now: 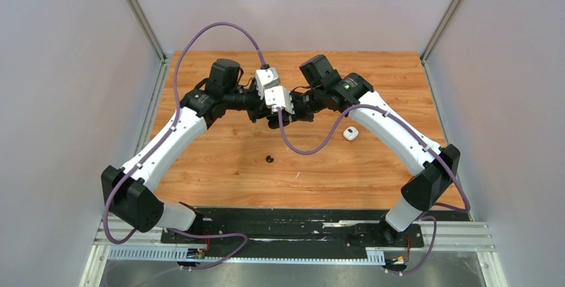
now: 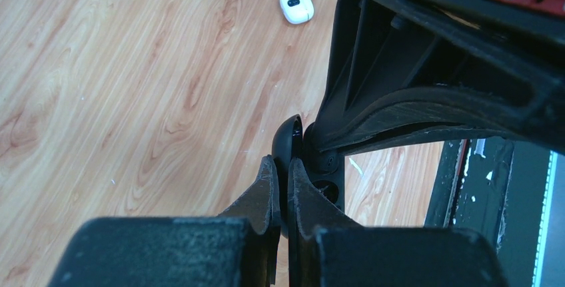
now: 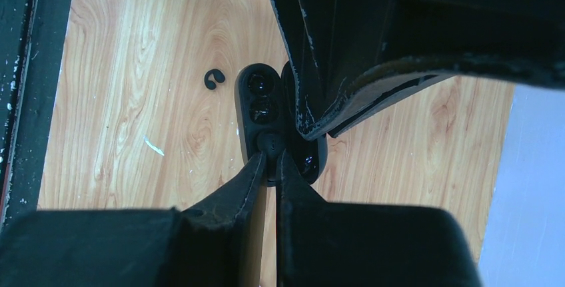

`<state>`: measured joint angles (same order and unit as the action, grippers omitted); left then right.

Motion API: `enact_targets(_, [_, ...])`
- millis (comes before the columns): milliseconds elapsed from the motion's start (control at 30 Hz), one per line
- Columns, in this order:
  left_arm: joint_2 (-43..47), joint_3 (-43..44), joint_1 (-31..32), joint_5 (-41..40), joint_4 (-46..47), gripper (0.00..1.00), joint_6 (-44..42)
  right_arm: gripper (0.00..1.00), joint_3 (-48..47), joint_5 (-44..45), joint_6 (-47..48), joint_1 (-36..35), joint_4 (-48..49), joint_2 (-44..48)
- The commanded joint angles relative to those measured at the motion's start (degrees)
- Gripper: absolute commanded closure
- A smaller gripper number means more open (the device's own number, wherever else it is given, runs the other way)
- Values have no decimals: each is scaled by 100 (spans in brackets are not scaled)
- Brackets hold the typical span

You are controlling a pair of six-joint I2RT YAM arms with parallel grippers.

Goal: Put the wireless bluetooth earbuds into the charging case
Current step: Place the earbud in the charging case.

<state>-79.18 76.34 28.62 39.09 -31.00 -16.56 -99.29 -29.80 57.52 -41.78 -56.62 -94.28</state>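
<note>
A black charging case (image 3: 258, 97) hangs open above the table, its base showing two round wells. My left gripper (image 2: 283, 179) is shut on the case's thin domed lid (image 2: 288, 139). In the right wrist view the left gripper's fingers (image 3: 303, 110) come down from the top onto that lid. My right gripper (image 3: 270, 157) is shut on a small black earbud (image 3: 270, 143), held at the near end of the case's base. Another black earbud (image 1: 269, 160) lies loose on the wood (image 3: 213, 78). Both grippers meet mid-table (image 1: 276, 120) under the wrist cameras.
A white closed case (image 1: 350, 134) lies on the table to the right of the grippers. The wooden table (image 1: 220, 160) is ringed by grey walls, with a black base plate (image 1: 293, 227) at the near edge. A purple cable (image 1: 313, 147) droops below the grippers.
</note>
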Motion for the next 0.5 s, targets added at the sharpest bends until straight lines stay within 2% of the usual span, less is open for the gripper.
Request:
enact_targets(0, [413,104,100,790,905,100,384,92,-92,121,-89,-49,9,-193])
enact_targets(167, [506,9,104,750,1014,100,368,95,-162,159,-6,-58,-165,-262])
enact_targets(367, [613,-134,115,840,1181,100,301,90,-216,158,-3,-58,-374,-390])
enact_targets(467, [636,-180,133,817,1118,100,153,93,-294,197,5,-58,-499,-477])
